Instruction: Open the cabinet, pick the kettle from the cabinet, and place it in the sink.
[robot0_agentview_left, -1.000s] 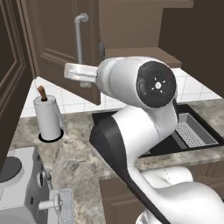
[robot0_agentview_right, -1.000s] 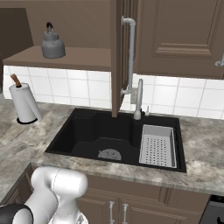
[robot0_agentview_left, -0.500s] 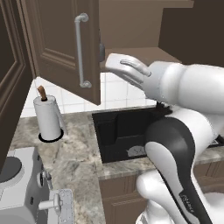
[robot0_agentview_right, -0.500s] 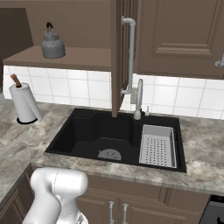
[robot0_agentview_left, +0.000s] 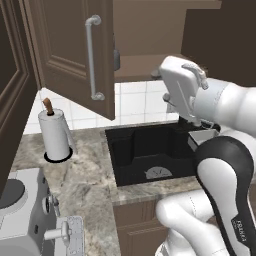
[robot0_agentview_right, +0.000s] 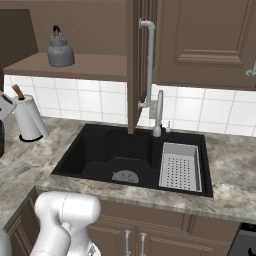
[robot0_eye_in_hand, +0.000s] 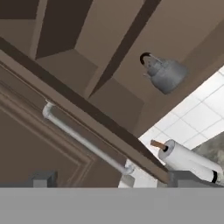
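While your cabinet (robot0_agentview_right: 135, 65) door hangs swung out over the sink (robot0_agentview_right: 115, 155), you can see the paper-towel roll (robot0_agentview_right: 29, 119) at far left, then the kettle (robot0_agentview_right: 61, 50) upright on the open shelf. Further right sits the grey tray (robot0_agentview_right: 180, 166) inside the basin; your gripper (robot0_eye_in_hand: 113, 180) is spread wide with nothing in it

One kettle (robot0_agentview_right: 61, 52) sitting on cabinet (robot0_agentview_right: 90, 67) shelf. Several cabinet doors showing, each carrying one silver bar handle (robot0_agentview_left: 91, 57). One sink (robot0_agentview_right: 110, 155) holding one perforated tray (robot0_agentview_right: 180, 166). One faucet (robot0_agentview_right: 158, 113) standing. One paper-towel roll (robot0_agentview_left: 55, 134) standing.
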